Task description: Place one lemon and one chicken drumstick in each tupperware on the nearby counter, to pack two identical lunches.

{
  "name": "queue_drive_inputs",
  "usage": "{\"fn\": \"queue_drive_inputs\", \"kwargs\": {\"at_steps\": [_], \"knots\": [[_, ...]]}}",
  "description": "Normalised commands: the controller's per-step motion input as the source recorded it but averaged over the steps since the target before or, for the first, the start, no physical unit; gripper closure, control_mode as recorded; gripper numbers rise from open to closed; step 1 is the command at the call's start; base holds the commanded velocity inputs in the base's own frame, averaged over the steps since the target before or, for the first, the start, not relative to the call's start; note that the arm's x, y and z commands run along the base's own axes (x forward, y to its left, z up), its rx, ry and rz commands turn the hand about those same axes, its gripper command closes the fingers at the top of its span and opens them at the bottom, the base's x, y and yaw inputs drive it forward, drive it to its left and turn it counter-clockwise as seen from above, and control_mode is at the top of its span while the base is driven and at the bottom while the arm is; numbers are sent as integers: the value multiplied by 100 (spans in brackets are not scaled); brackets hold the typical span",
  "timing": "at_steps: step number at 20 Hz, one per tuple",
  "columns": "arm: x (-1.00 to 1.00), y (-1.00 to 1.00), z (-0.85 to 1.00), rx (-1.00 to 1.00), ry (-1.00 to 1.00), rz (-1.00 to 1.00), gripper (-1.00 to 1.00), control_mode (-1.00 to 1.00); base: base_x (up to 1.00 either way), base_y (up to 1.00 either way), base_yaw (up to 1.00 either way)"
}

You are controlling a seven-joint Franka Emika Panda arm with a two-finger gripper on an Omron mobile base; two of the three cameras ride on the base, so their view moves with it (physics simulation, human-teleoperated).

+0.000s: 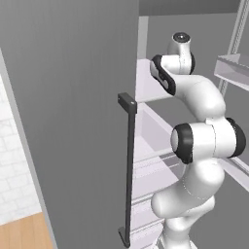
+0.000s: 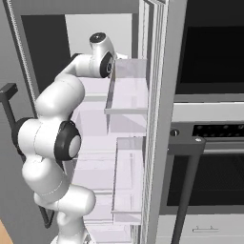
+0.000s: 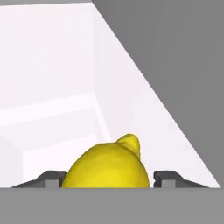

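Pincer (image 3: 106, 180) at bottom centre of the hand view brackets a yellow lemon (image 3: 107, 168) (nub pointing up). Its 2 fingertips (image 3: 51, 179) flank the fruit; whether they grip it cannot be told.

Lemon (image 3: 105, 168): bright yellow skin, smooth, soft sheen, no visible pitting. End effector (image 3: 106, 180): fingers (image 3: 165, 178) dark, matt, plastic-looking. Fridge interior (image 3: 65, 78): white, smooth, satin walls and shelf. Fridge door (image 1: 73, 121): flat grey, matt, uniform; its handle (image 1: 129, 170) dark, matt bar. Door bins (image 2: 128, 90): translucent, glossy plastic look. Robot arm (image 1: 204, 141): glossy white shell with black, semi-gloss joint bands. Oven (image 2: 214, 52): dark glassy panels, glossy, set in pale grey, brushed-looking frame. Floor (image 1: 24, 233): wood-toned, matt.
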Motion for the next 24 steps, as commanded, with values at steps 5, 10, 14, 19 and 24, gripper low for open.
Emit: {"fn": "queue_drive_inputs", "kwargs": {"at_steps": [5, 10, 14, 19, 24], "knots": [[-39, -1, -6, 1, -5, 0, 100, -100, 0, 0, 0], [-100, -4, 4, 20, -53, 0, 100, -100, 0, 0, 0], [-100, 13, 71, 4, -49, 1, 100, -100, 0, 0, 0], [-100, 56, 88, -2, -23, 3, 100, -100, 0, 0, 0], [-100, 34, 52, -12, -1, 6, 100, -100, 0, 0, 0]]}}
